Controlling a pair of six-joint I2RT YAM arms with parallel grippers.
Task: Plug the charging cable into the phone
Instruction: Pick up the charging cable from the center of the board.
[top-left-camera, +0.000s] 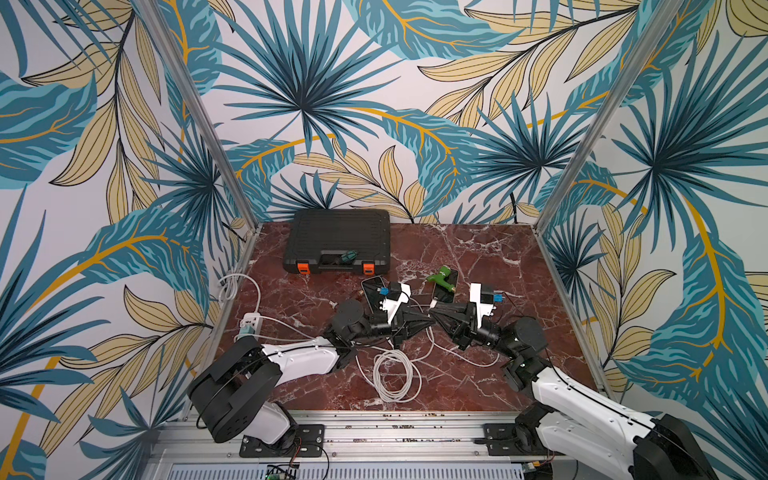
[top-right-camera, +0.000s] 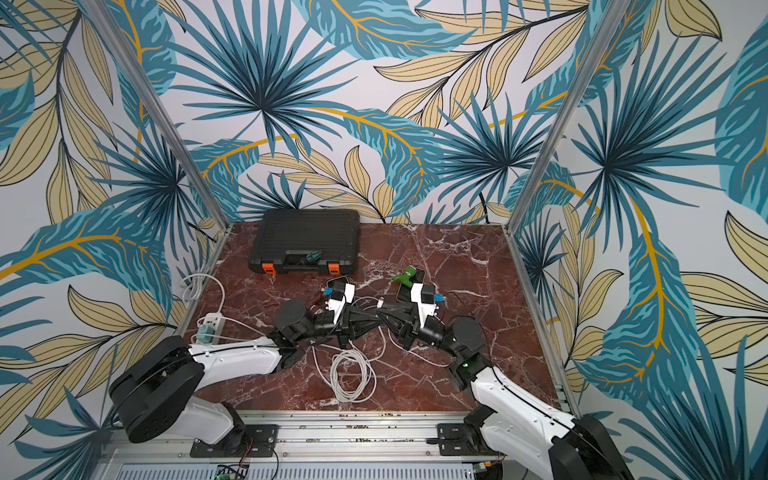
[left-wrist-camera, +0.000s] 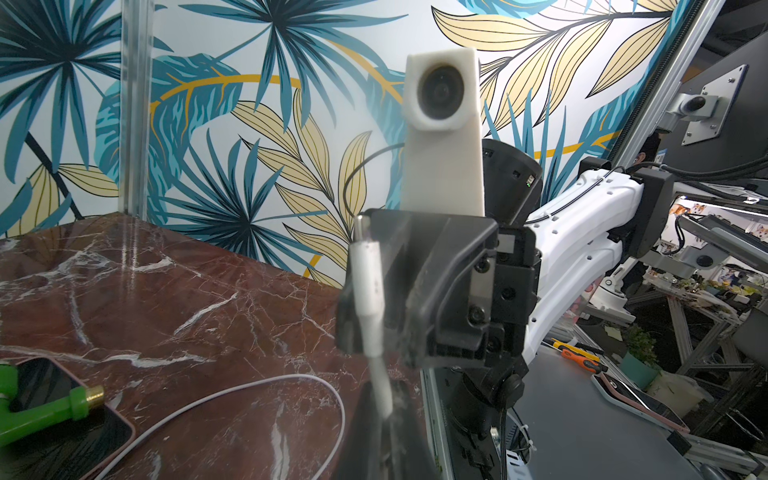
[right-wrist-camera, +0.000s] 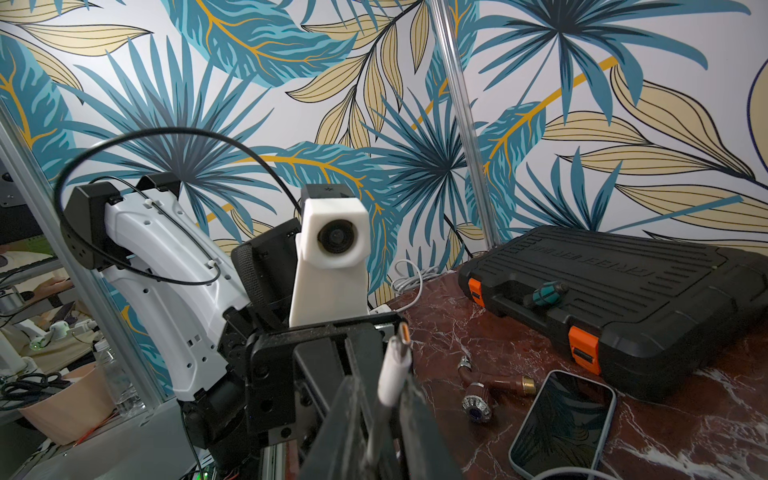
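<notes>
The plug (left-wrist-camera: 368, 282) of the charging cable (top-left-camera: 395, 374) is in the air over the middle of the marble table (top-left-camera: 478, 257), where the two grippers meet nose to nose. Its long axis stands nearly upright, with the metal tip upward and the cable going down from it. The left gripper (left-wrist-camera: 384, 415) is pressed together on the cable just under the plug. The right gripper's fingers stand open on either side of the white plug body. The rest of the cable lies coiled on the table. A phone in a pink case (top-left-camera: 448, 293) lies flat just behind the grippers, long axis near to far, with a green nozzle (left-wrist-camera: 45, 409) across it. A second phone (right-wrist-camera: 565, 424) lies flat nearby.
</notes>
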